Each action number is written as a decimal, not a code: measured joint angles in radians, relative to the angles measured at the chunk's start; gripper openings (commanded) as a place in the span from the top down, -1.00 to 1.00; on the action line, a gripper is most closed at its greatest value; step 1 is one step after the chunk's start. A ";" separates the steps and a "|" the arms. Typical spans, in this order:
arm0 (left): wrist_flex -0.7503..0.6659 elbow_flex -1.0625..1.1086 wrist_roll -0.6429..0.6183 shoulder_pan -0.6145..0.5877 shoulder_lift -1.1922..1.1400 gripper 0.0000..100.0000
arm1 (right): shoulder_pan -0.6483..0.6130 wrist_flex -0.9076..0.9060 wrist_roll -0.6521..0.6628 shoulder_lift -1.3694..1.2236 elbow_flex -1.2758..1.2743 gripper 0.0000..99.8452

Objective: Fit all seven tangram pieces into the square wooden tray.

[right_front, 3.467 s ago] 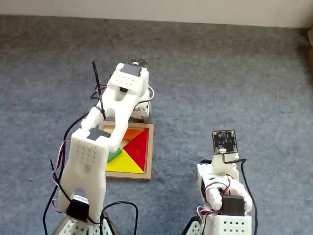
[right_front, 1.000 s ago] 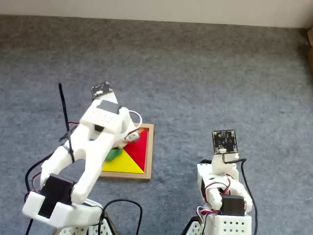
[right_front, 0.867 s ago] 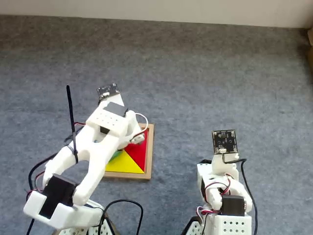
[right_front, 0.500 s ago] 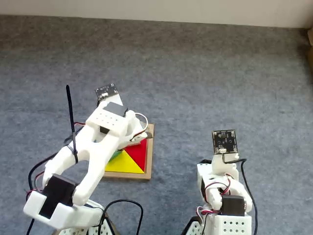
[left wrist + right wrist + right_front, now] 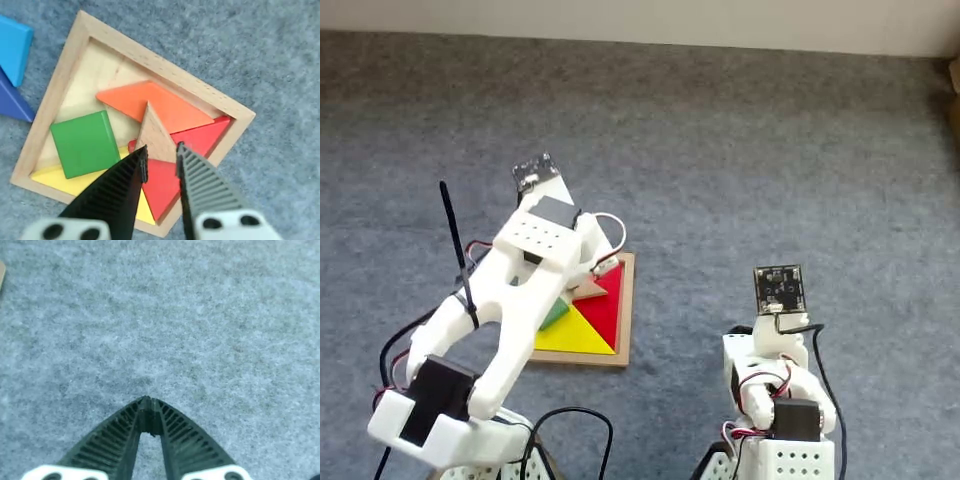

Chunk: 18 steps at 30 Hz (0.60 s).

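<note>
The square wooden tray [image 5: 170, 70] lies on the grey carpet and holds an orange parallelogram [image 5: 155, 105], a green square [image 5: 82, 142], a red triangle [image 5: 162, 182] and a yellow triangle [image 5: 75, 182]. My left gripper [image 5: 161, 152] hangs over the tray's middle, closing on a plain wooden triangle [image 5: 152, 132] that points toward the orange piece. From above, the left arm covers much of the tray [image 5: 626, 300], with the wooden triangle [image 5: 592, 290] at its tip. My right gripper [image 5: 148, 407] is shut with nothing in it, over bare carpet.
Two blue pieces, one light [image 5: 15, 47] and one dark [image 5: 10, 100], lie on the carpet just outside one tray corner. The right arm [image 5: 778, 400] is folded back at the near edge, well right of the tray. Open carpet stretches beyond and to the right.
The left arm pulled back from beyond the tray, swung left, then came over the tray; the wooden triangle now shows at its tip. The right arm has not moved.
</note>
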<state>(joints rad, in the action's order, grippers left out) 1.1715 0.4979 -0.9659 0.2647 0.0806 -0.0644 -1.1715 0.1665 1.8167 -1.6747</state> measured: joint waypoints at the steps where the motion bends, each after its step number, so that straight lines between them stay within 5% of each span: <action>1: 0.000 -0.005 0.000 0.000 0.000 0.99 | 0.000 0.000 0.000 0.000 0.000 0.99; 11: -0.264 0.087 0.000 0.000 -0.049 0.99 | 0.000 0.000 0.000 0.000 0.000 0.99; 18: -0.288 0.103 0.000 0.000 -0.068 0.99 | 0.000 0.000 0.000 0.000 0.000 0.99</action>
<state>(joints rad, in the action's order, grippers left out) 0.8830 0.6007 -0.9659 0.2647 0.0130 -0.0644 -1.1715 0.1665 1.8167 -1.6747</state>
